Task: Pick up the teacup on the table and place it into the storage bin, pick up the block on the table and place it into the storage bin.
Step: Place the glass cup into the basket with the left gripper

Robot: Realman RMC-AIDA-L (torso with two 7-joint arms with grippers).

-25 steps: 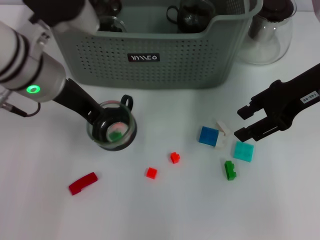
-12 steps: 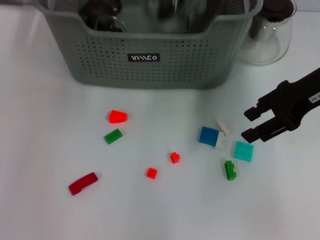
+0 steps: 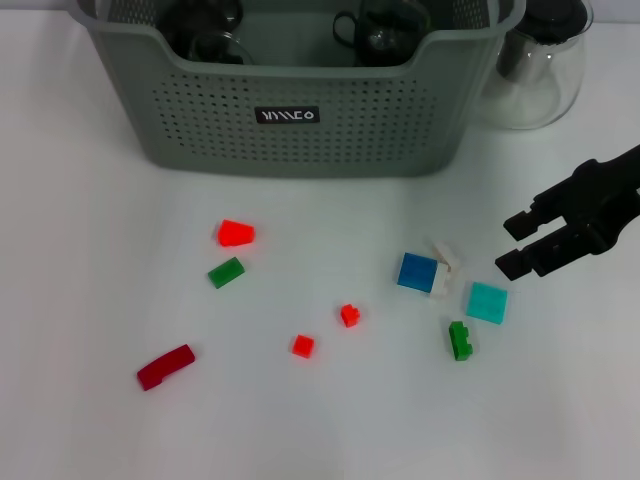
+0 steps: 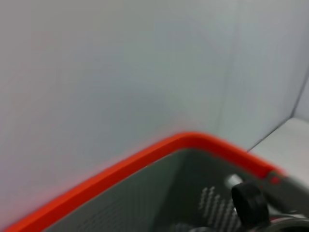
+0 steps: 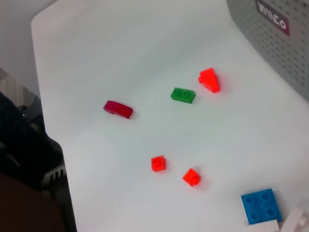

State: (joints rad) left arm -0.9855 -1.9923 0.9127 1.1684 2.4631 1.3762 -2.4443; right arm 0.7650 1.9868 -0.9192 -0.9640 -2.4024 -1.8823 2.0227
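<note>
The grey-green storage bin (image 3: 300,110) stands at the back of the table. Dark glass teacups (image 3: 385,28) lie inside it. No teacup shows on the table. Loose blocks lie in front: blue (image 3: 418,272), white (image 3: 446,258), teal (image 3: 487,302) and green (image 3: 460,340) on the right. My right gripper (image 3: 510,245) is open and empty, hovering just right of the white and teal blocks. My left gripper is out of the head view. The left wrist view shows only a bin rim (image 4: 159,152), wall and the dark handle of a glass teacup.
A clear glass carafe (image 3: 535,60) stands right of the bin. Other blocks lie mid-table: orange-red (image 3: 235,233), green (image 3: 226,272), two small red ones (image 3: 349,315), (image 3: 303,346) and a dark red one (image 3: 165,367). The right wrist view shows them too, including the blue block (image 5: 261,207).
The left arm, which held a glass teacup over the table a second ago, has left the head view with it, uncovering the orange-red and green blocks. The right gripper has drifted slightly right.
</note>
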